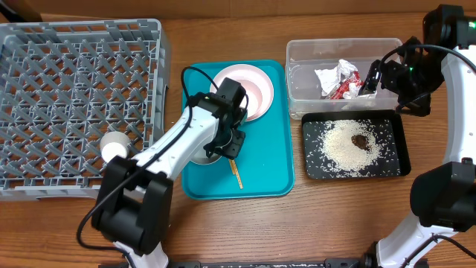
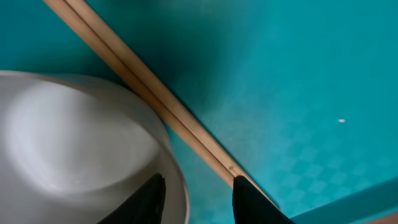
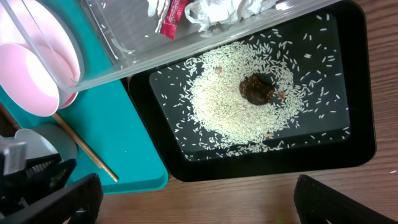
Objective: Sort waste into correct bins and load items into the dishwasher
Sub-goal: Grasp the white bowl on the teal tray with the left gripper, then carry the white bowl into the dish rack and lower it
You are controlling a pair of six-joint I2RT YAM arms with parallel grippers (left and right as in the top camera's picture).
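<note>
My left gripper is open low over the teal tray. It straddles the rim of a white bowl, one finger inside it and one outside by the two wooden chopsticks. A pink round plate lies at the tray's back. A small white cup sits in the grey dish rack. My right gripper is wide open and empty above the clear tub, which holds the red-and-white wrapper and white paper. The black tray holds rice and a brown lump.
The teal serving tray lies between the rack and the two bins. Bare wooden table runs along the front. The chopsticks also show in the right wrist view.
</note>
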